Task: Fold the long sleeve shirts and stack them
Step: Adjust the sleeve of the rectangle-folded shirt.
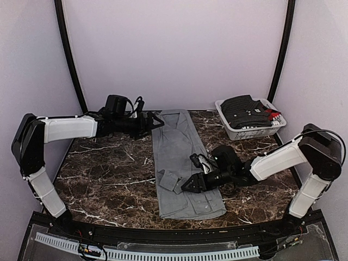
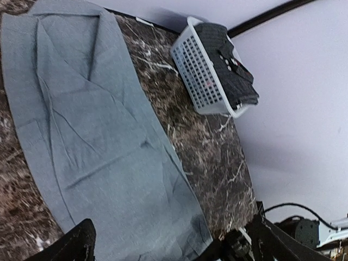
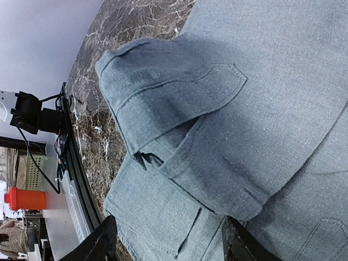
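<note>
A mid-grey long sleeve shirt (image 1: 176, 157) lies as a long narrow strip down the middle of the dark marble table, sleeves folded in, a cuff folded over at its near left. My left gripper (image 1: 159, 123) hovers open by the shirt's far left corner; its wrist view shows the shirt (image 2: 92, 136) between spread fingers (image 2: 73, 247). My right gripper (image 1: 187, 186) is open just above the shirt's near part, beside the folded cuff (image 3: 174, 103). Its fingers (image 3: 103, 242) hold nothing.
A white plastic basket (image 1: 247, 130) with dark folded clothes (image 1: 246, 110) stands at the back right, also in the left wrist view (image 2: 204, 76). The table's near edge has a black rail (image 1: 163, 239). A red object (image 3: 24, 198) sits off the table.
</note>
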Controlling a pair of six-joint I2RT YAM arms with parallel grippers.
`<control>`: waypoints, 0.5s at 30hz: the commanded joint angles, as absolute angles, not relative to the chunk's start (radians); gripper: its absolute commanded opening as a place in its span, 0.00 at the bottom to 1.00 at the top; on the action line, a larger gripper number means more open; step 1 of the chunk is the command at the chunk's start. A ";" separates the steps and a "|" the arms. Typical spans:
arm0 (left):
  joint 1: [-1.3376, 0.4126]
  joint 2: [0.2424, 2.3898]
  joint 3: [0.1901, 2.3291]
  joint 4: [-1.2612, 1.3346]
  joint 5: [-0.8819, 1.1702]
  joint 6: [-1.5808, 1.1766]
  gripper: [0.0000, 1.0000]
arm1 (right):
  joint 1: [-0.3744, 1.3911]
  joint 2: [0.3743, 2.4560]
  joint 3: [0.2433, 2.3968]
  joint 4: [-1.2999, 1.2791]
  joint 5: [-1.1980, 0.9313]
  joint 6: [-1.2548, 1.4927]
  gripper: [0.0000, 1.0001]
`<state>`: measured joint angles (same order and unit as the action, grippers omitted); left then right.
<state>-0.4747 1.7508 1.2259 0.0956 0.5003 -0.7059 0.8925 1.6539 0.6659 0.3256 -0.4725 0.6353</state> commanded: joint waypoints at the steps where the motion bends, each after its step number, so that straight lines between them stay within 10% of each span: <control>1: -0.576 1.620 1.096 0.032 0.464 -0.639 0.98 | 0.877 1.685 0.631 0.490 -0.508 0.705 0.64; 15: -0.768 1.581 0.908 -0.017 0.437 -0.629 0.98 | 0.856 1.690 0.611 0.502 -0.513 0.722 0.70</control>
